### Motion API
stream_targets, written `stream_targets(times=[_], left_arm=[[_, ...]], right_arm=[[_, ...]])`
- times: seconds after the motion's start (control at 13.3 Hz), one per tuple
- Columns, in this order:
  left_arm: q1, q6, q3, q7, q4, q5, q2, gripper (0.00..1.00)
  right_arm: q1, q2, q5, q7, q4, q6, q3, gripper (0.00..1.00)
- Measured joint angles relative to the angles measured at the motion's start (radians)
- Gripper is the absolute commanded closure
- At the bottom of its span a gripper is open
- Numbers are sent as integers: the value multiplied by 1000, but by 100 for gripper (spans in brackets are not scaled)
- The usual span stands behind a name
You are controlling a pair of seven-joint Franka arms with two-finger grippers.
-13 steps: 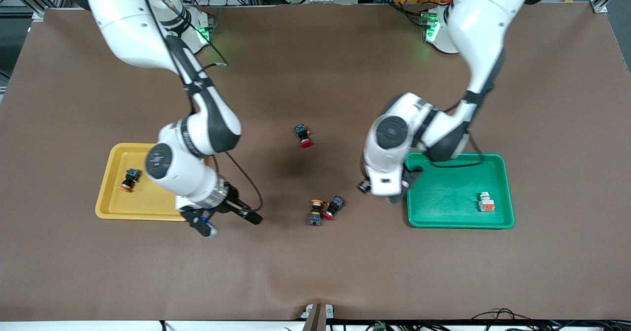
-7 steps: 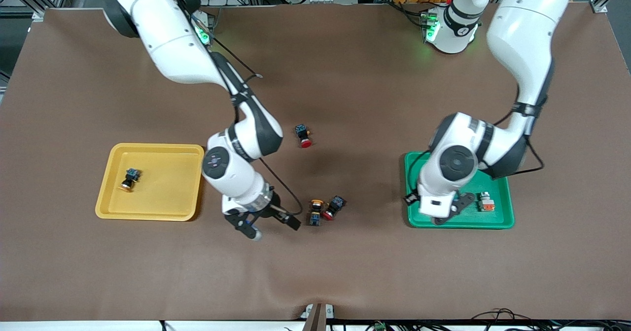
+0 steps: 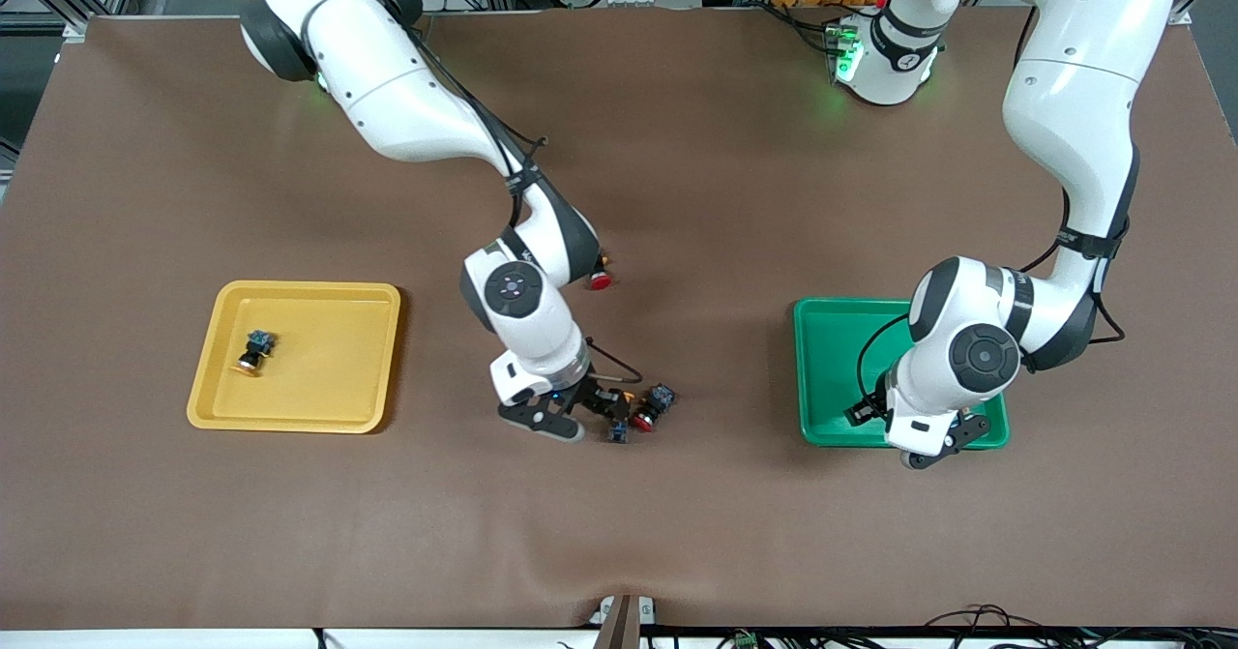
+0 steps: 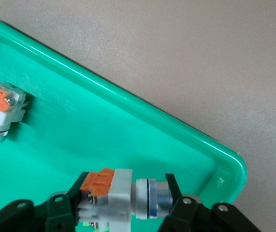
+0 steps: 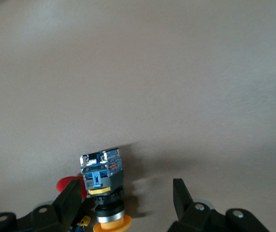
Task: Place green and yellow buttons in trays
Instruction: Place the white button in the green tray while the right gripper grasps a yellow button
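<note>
straddling the yellow-capped button point(image 5: 101, 186) on the tabletop point(image 3: 677, 533) with released jaws, the right gripper point(image 5: 123, 203) should pinch its light, rigid square body, while the left gripper point(image 4: 123, 203) grasps a white button point(image 4: 121, 195) over the green tray point(image 4: 128, 125).

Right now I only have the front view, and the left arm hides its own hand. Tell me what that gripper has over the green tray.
Observer: The left gripper is shut on a white button with an orange block, over the green tray near a corner.
Operator: Check the tray under it.
Observer: A second white button lies in the tray, apart from the held one.
Operator: Now the right gripper.
Observer: The right gripper stands open around the yellow-capped button on the table, with a gap at one finger; nothing is gripped yet.
</note>
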Motion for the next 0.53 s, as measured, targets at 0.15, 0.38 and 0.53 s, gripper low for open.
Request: stream_targets(times=[0.15, 0.38, 0.53], left_arm=[[-3, 10, -3, 0, 0, 0, 3, 0], [-3, 17, -4, 0, 19, 0, 2, 0], [-2, 16, -4, 10, 41, 0, -5, 0]], right_arm=[[6, 28, -2, 0, 4, 46, -3, 15], [16, 42, -4, 0, 22, 52, -3, 21], [29, 48, -5, 0, 22, 52, -5, 26]])
